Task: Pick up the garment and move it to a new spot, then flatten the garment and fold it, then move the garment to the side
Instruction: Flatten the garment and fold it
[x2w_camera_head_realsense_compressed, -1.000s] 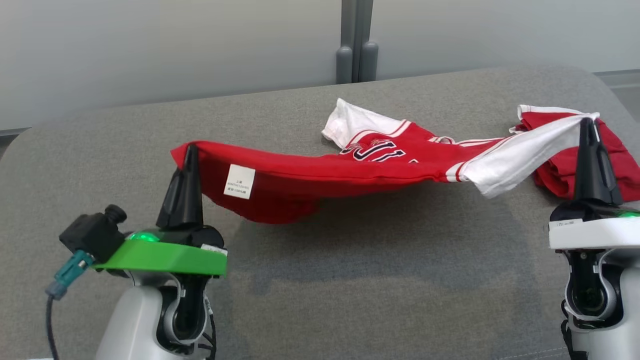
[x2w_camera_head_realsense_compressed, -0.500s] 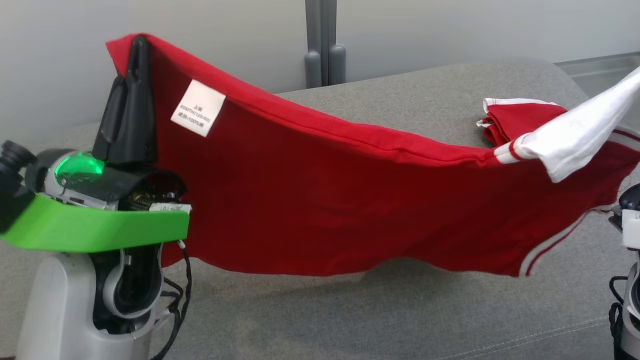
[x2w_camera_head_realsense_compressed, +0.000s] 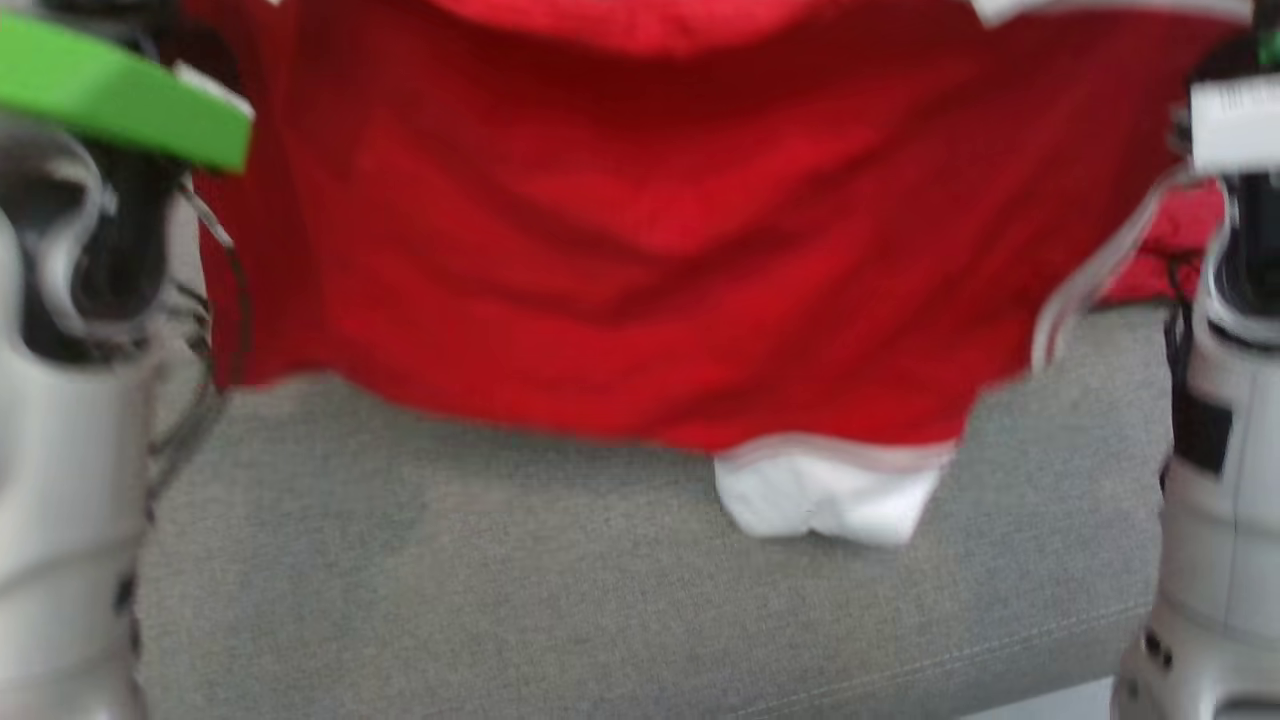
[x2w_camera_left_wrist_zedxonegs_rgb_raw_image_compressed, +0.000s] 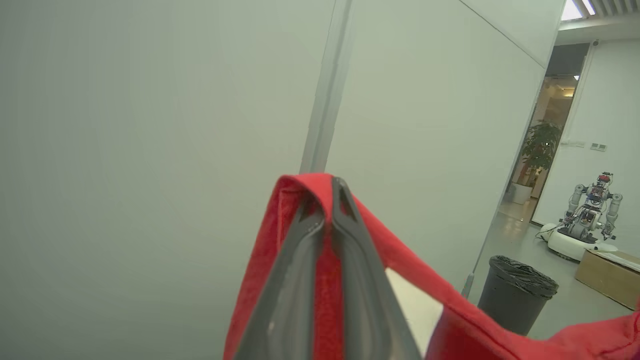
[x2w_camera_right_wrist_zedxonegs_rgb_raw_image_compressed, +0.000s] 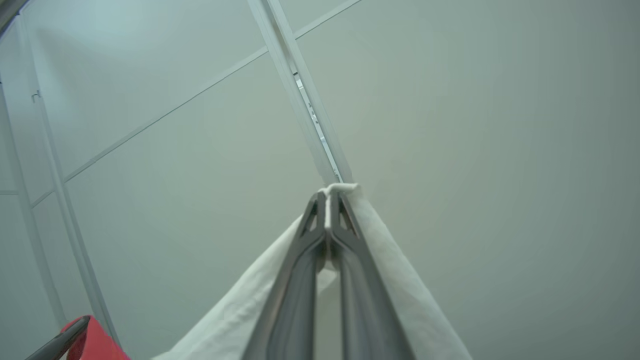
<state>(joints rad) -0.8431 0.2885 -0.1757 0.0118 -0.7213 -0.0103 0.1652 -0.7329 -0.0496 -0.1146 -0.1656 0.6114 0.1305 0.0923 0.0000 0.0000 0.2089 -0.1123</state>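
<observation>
Pick-up judged complete: red jersey (x2w_camera_head_realsense_compressed: 640, 250) hangs spread above the grey upholstered surface (x2w_camera_head_realsense_compressed: 500, 600), left gripper (x2w_camera_left_wrist_zedxonegs_rgb_raw_image_compressed: 327, 205) clamped on its red edge, right gripper (x2w_camera_right_wrist_zedxonegs_rgb_raw_image_compressed: 328, 200) clamped on its white part; relocating, flattening, folding and setting aside are outstanding.

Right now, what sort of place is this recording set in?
Probably an office-style robotics lab: pale grey partition wall panels, a potted green plant down the corridor, and another grey humanoid robot on a white base.
</observation>
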